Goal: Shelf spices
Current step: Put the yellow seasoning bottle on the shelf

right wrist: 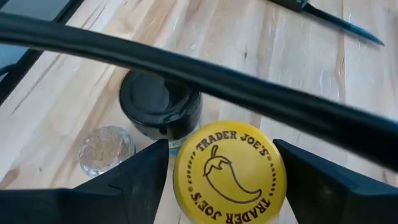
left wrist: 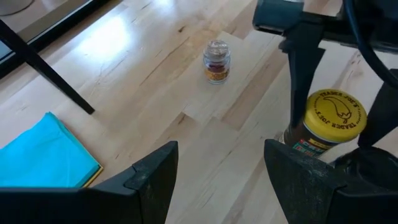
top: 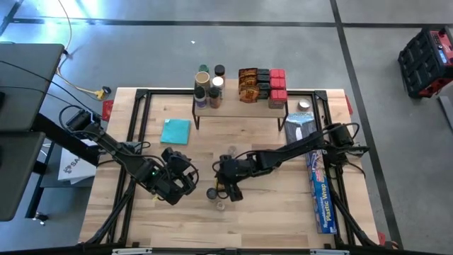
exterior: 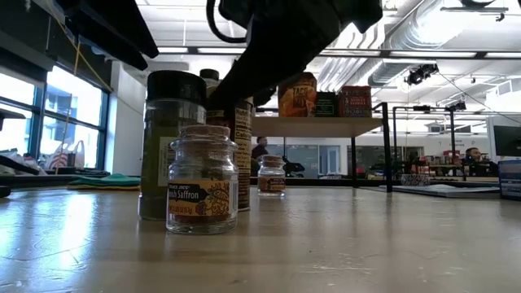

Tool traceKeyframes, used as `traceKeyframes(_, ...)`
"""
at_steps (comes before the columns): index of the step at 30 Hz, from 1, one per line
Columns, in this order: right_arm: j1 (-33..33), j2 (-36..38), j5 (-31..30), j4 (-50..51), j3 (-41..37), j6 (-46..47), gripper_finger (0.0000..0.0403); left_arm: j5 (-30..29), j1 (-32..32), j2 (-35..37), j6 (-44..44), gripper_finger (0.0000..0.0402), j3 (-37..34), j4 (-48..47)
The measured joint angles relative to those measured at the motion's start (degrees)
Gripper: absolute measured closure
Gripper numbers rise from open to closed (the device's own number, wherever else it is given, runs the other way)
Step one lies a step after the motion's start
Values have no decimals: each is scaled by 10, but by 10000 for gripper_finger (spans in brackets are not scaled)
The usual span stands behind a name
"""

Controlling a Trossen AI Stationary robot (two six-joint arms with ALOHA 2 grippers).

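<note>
Right wrist view shows my right pincer (right wrist: 221, 171) spread wide around the yellow-lidded round spice jar (right wrist: 229, 171) standing mid-table, gripping nothing yet; I should centre, then close squarely below its lid.

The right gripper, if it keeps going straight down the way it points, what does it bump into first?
Most likely the yellow-lidded jar: the right gripper hangs open with that lid between its fingers. The black-lidded jar stands just beyond, off that line.
</note>
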State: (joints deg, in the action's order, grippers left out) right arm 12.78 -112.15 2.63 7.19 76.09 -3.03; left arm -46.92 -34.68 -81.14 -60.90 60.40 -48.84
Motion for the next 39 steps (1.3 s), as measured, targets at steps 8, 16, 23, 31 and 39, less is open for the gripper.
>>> traceKeyframes(8, 0, 0, -1, 0, 0, 22, 190, -2, 0, 0, 0, 167, 0, -1)
traceKeyframes(16, -4, 54, -28, 31, -1, 32, 190, -2, 0, 0, 0, 167, 0, -8)
traceKeyframes(23, -48, 158, -102, 173, 59, 54, 190, -19, 0, 0, 0, 167, 0, -8)
traceKeyframes(31, -162, 139, -109, 363, 264, -21, 190, -27, 0, 0, 0, 167, 0, -7)
traceKeyframes(39, -285, 89, -24, 391, 327, -50, 190, -34, 0, 0, 0, 167, 0, -6)
